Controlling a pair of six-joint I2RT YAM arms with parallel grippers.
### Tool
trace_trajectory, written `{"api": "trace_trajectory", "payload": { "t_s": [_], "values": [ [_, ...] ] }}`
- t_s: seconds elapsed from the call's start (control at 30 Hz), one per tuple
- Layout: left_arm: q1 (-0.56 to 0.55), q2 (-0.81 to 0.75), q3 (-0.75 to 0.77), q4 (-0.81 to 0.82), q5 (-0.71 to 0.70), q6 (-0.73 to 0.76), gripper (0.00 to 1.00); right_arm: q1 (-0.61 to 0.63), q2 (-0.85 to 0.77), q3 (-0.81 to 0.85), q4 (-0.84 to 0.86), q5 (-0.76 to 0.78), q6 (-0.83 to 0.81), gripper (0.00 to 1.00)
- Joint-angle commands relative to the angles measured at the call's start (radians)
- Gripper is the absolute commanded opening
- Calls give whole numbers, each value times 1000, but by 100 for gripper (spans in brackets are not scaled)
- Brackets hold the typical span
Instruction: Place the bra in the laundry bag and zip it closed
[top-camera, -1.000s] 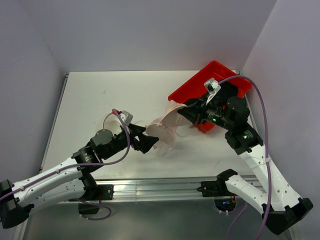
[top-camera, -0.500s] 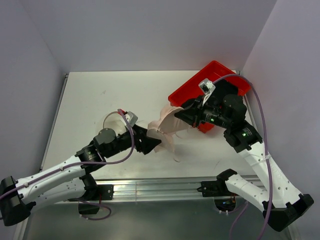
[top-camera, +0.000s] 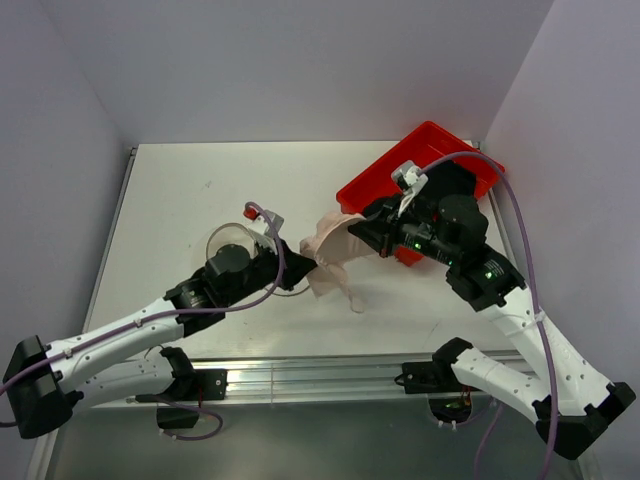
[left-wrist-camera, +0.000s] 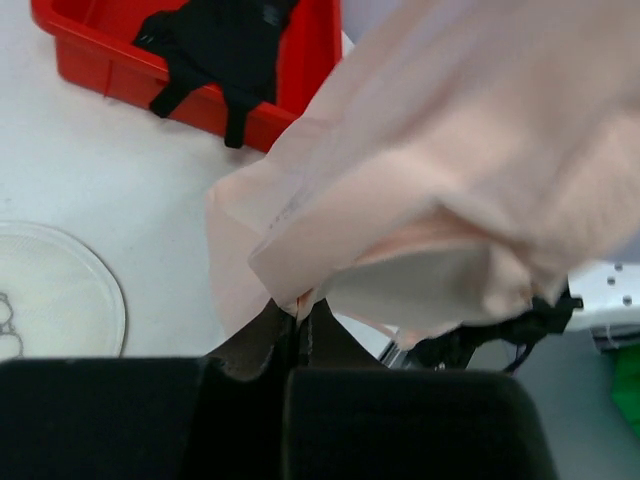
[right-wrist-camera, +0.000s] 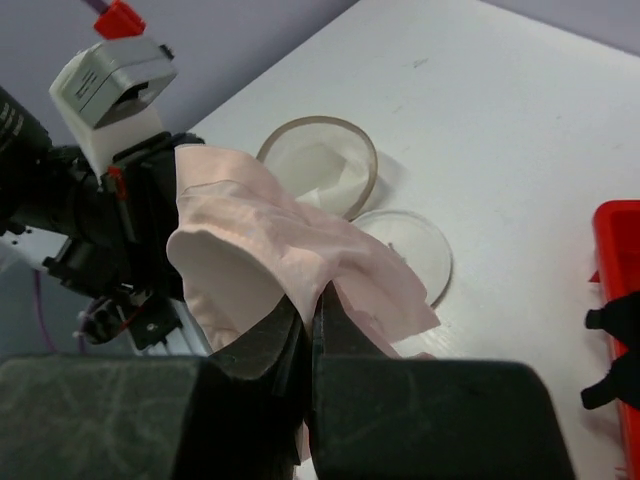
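Observation:
The bra (top-camera: 335, 248) is pale pink and hangs above the table, stretched between both grippers. My left gripper (top-camera: 303, 263) is shut on its left edge; in the left wrist view the fabric (left-wrist-camera: 450, 170) is pinched at the gripper (left-wrist-camera: 300, 306). My right gripper (top-camera: 372, 232) is shut on the bra's right side, with cloth (right-wrist-camera: 265, 235) hanging from the fingertips (right-wrist-camera: 318, 292). The laundry bag (right-wrist-camera: 320, 165) stands open on the table, its round rim up and its flat lid (right-wrist-camera: 405, 250) lying beside it. In the top view my left arm partly covers the bag (top-camera: 228, 240).
A red plastic tray (top-camera: 425, 165) sits tilted at the back right with a black garment (left-wrist-camera: 215, 40) inside; its wall (right-wrist-camera: 612, 250) shows at the right wrist view's edge. Walls close in the table on the left, back and right.
My left gripper went from wide open to shut on the bra's left edge. The left arm moved slightly back and to the right, and the bra now hangs spread between both grippers.

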Motion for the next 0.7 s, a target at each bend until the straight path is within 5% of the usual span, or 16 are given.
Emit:
{"api": "trace_trajectory", "payload": {
  "t_s": [0.0,0.23,0.47,0.67],
  "values": [
    [31,38,87,-39,-68,-78,0,80,-60,42,13,196,-96,0],
    [192,136,127,-18,74,-177,0,281,-118,-46,59,486,-193,0],
    [198,146,128,-18,94,-183,0,355,-88,-3,41,828,-205,0],
    [198,167,173,-44,98,-193,0,479,-33,-32,94,876,-205,2]
  ]
}}
